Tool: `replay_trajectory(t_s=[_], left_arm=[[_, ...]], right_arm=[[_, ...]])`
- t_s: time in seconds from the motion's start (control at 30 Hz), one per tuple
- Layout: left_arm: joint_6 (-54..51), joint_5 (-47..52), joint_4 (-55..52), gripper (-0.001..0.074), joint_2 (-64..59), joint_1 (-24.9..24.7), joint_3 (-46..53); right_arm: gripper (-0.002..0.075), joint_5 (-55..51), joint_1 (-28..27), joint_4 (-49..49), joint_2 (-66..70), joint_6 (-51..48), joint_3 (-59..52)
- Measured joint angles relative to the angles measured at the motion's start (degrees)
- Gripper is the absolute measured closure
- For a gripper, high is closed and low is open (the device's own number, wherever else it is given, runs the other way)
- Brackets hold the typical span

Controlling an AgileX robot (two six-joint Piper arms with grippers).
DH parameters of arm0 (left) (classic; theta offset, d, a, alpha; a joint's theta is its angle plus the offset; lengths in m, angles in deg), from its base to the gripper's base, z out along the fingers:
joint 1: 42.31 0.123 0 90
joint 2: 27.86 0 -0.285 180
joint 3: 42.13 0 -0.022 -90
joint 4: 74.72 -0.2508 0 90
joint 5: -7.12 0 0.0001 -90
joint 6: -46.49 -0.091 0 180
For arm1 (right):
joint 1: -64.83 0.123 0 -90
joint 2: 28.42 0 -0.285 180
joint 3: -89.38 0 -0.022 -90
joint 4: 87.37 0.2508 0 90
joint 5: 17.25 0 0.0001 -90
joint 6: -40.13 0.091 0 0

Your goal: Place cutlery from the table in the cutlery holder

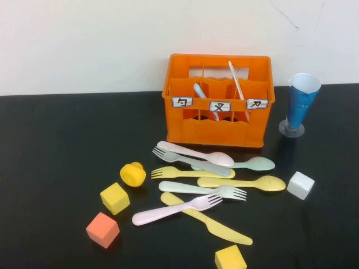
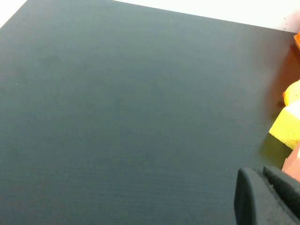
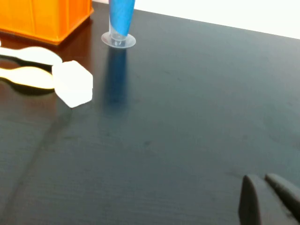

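Nearest the high camera: a yellow cube [image 1: 230, 258] at the front edge of the black desk [image 1: 56, 145], with an orange-red cube [image 1: 102, 230] off to its left and a second yellow cube [image 1: 115, 198] just behind that one. A small yellow rounded toy [image 1: 133, 174] sits beside the second yellow cube.

Cutlery lies in a loose heap at mid-desk, in front of the orange cutlery holder [image 1: 219, 120]. Yellow knife [image 1: 206, 226] at the front, angled, with the pink fork [image 1: 176, 209] crossing over its handle end. Mint fork [image 1: 202, 190] behind those, tines toward the right. Yellow spoon [image 1: 242, 182] and yellow fork [image 1: 190, 172] next back. Pale blue-grey fork [image 1: 189, 161], pink spoon [image 1: 195, 153] and mint spoon [image 1: 247, 163] lie closest to the holder, overlapping one another.

Holder stands upright near the back wall, three white labels on its front. A pale blue handle [image 1: 199, 91] shows in a middle compartment; a whitish handle [image 1: 236, 80] leans in the right one.

Blue cone cup [image 1: 301, 105] upright just right of the holder. White cube [image 1: 300, 185] right of the heap, near the yellow spoon's bowl.

Neither arm shows in the high view. Left claw [image 2: 262, 199] hangs over bare desk left of the cubes, holding nothing, fingers closed together. Right claw [image 3: 267, 199] is over bare desk right of the white cube, fingers pressed together, empty.
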Motion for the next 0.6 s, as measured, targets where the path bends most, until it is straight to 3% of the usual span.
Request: replay_trajectory(t_s=[0.6], left_arm=[[0.0,0.0,0.03,0.0736,0.0,0.0,0.02]], right_arm=[[0.0729,0.0,0.0,2.83,0.0,0.57,0.0]])
